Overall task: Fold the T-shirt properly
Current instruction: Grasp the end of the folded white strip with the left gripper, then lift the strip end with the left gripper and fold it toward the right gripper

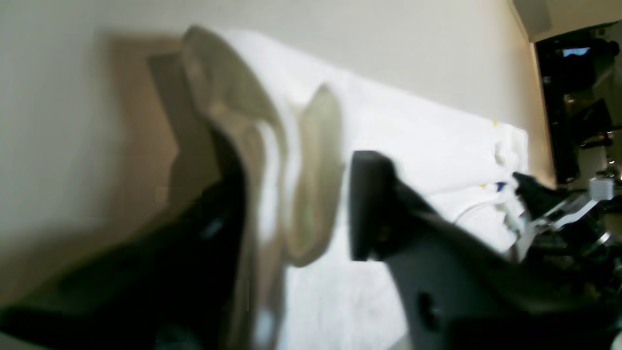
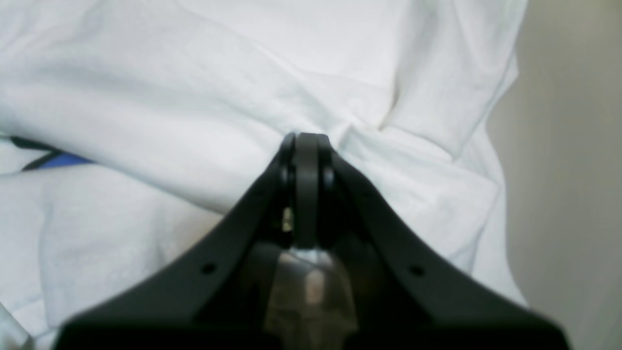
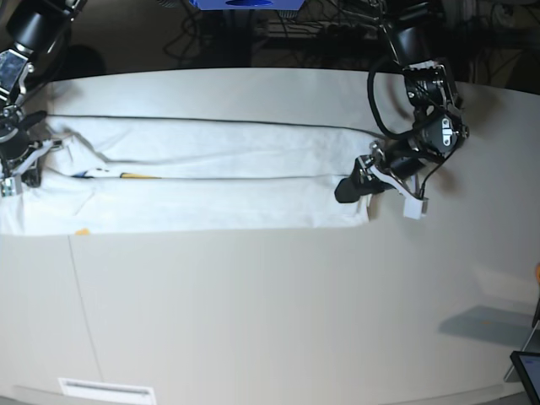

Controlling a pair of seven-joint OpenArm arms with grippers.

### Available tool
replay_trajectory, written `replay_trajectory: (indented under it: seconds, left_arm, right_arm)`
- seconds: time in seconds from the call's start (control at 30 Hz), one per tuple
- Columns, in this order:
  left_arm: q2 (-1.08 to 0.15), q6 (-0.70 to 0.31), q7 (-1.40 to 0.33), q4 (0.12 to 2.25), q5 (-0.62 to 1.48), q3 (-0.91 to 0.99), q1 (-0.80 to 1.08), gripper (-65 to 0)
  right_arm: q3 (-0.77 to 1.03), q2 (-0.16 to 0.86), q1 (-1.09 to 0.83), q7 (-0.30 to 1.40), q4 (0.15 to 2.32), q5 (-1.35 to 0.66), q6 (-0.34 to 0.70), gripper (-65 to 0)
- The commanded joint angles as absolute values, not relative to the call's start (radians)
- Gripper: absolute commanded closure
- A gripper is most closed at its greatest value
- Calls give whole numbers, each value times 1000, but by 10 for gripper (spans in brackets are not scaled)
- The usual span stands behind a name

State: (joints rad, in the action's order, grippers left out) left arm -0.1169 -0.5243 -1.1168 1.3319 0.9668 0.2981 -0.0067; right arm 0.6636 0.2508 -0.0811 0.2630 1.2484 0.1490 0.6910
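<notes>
Across the table (image 3: 253,287) the T-shirt (image 3: 211,181) lies folded into a long white band. At its one end my left gripper (image 1: 291,194) has its jaws partly apart with a bunched fold of cloth between them; blur hides whether they pinch it. At the other end my right gripper (image 2: 306,146) is fully closed, tips resting on the fabric. Only blue and yellow slivers of print show, unreadable.

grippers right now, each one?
left gripper: closing around a fold of the T-shirt, grip not certain
right gripper: shut, pinching T-shirt cloth
</notes>
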Motion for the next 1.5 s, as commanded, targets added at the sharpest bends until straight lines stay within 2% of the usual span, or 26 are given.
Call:
replay_trajectory:
  seconds: [0.0, 0.07, 0.23, 0.43, 0.53, 0.63, 1.0, 1.2, 1.47]
  left_arm:
    - [-124, -506, -1150, 1334, 951, 298, -7, -107]
    - [-125, -506, -1150, 1337, 951, 303, -5, 0]
    - [-137, -495, -1150, 1400, 951, 298, 1, 0]
    - [-124, -377, -1156, 1638, 952, 254, 7, 0]
    - [-122, -309, -1156, 1713, 954, 186, 5, 0]
    - [-116, -285, -1156, 1744, 952, 114, 4, 0]
    - [28, -283, -1150, 1733, 951, -73, -36, 0]
    - [104, -283, -1147, 1649, 951, -145, -81, 0]
    - [120, -283, -1009, 1498, 951, -341, -142, 0]
  right_arm:
    - [662, 248, -110, 452, 1227, 277, 698, -3]
    - [662, 248, -110, 452, 1227, 277, 698, -3]
    - [662, 248, -110, 452, 1224, 277, 698, -3]
    - [662, 248, -110, 452, 1224, 277, 698, -3]
    - [662, 248, -110, 452, 1224, 277, 698, -3]
    - [662, 248, -110, 452, 1224, 277, 698, -3]
    - [662, 248, -110, 453, 1222, 277, 698, -3]
    - [662, 248, -110, 453, 1222, 277, 698, -3]
    - [662, 248, -110, 453, 1222, 277, 698, -3]
